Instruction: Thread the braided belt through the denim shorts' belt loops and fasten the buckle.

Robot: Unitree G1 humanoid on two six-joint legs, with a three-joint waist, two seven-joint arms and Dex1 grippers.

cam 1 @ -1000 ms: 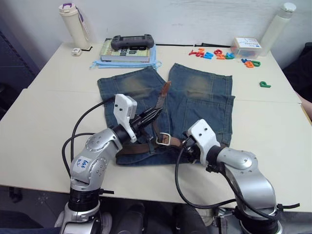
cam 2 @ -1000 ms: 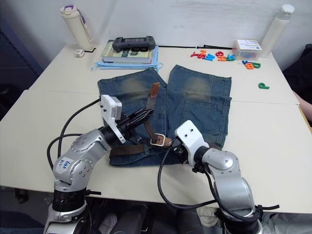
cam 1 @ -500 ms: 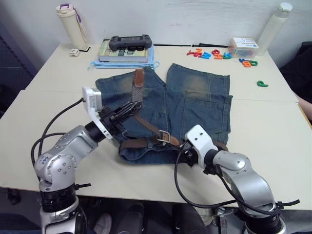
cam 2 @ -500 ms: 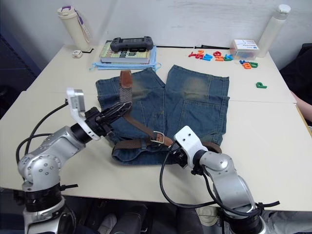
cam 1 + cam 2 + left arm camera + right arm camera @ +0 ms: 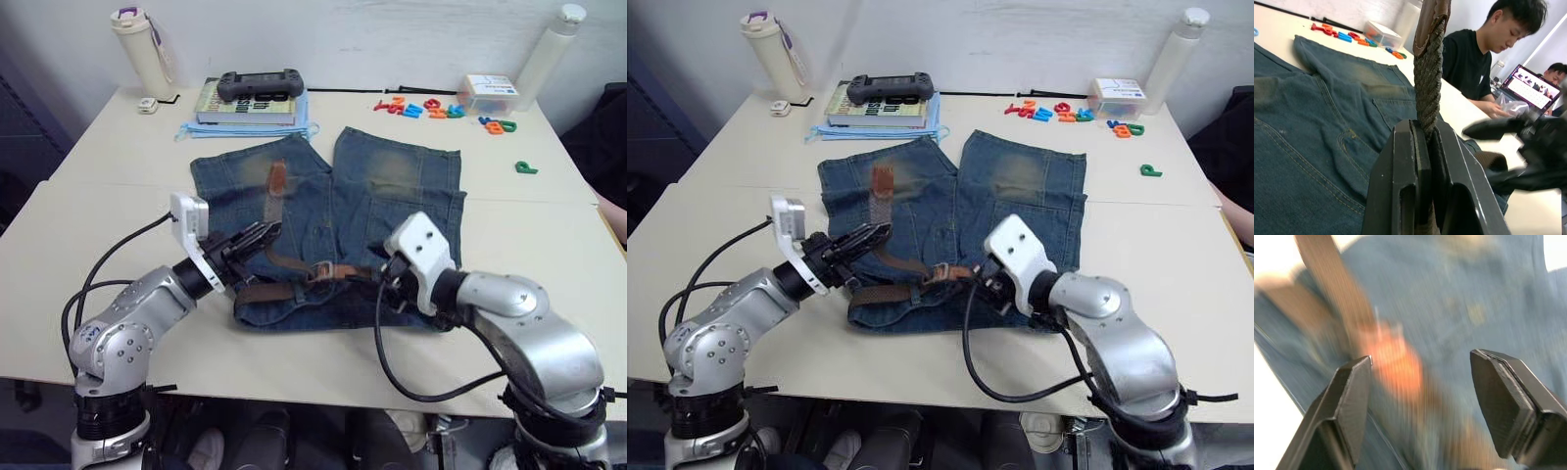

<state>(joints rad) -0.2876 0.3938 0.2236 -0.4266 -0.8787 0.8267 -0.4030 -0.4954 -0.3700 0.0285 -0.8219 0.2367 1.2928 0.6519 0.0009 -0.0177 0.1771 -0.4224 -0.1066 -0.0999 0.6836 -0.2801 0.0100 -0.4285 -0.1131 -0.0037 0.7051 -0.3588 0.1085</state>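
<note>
Denim shorts point(image 5: 333, 220) lie flat in the middle of the table point(image 5: 78, 225), with the waist at the near edge and the two legs pointing to the far edge. They are blue, and each leg has a faded yellow-brown patch.

No words on anything can be read, but bright plastic letters point(image 5: 446, 108) lie near the far right corner, and one green letter point(image 5: 527, 167) looks like a P.

A dark brown braided belt point(image 5: 294, 284) runs along the waist of the shorts. Its tan tip point(image 5: 277, 179) sticks up in the air over the left leg. The buckle point(image 5: 321, 272) is small and silvery and sits near the middle of the waist.

The left gripper point(image 5: 257, 238) is squeezed tight on the belt. The left wrist view shows the rope-like braid pinched between the black fingers point(image 5: 1415, 166) and rising straight up. It also shows a person in a black shirt point(image 5: 1474, 61) sitting at the table by a laptop point(image 5: 1528, 88).

The right gripper point(image 5: 1419, 377) has its fingers spread wide over the belt and shorts, holding nothing.
</note>
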